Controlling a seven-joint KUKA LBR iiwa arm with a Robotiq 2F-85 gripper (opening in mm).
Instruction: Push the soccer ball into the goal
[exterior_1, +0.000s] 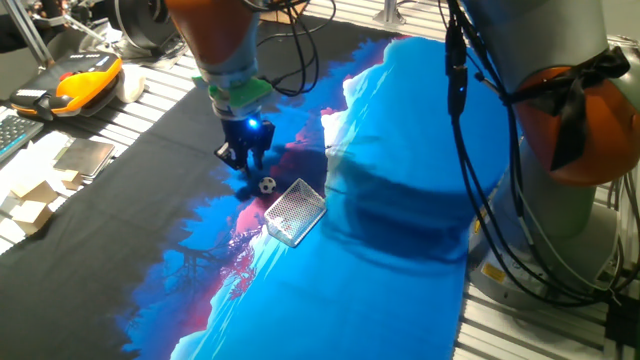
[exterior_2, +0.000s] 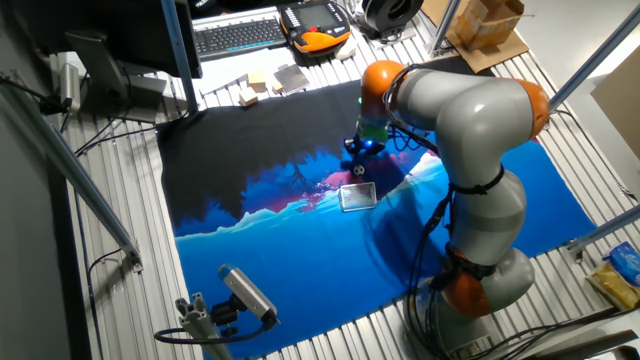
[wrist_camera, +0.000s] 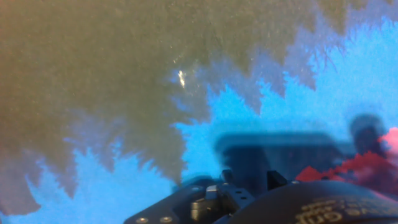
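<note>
One gripper (exterior_1: 244, 160) (jaw state unclear) sits low behind the soccer ball (exterior_1: 267, 185); next, nudge toward the goal (exterior_1: 295, 211).

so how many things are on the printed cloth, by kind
soccer ball: 1
goal: 1
gripper (down at the cloth beside the ball): 1
total: 3

Grey-and-orange arm (exterior_2: 470, 130), black cables (exterior_1: 470, 150)
</note>
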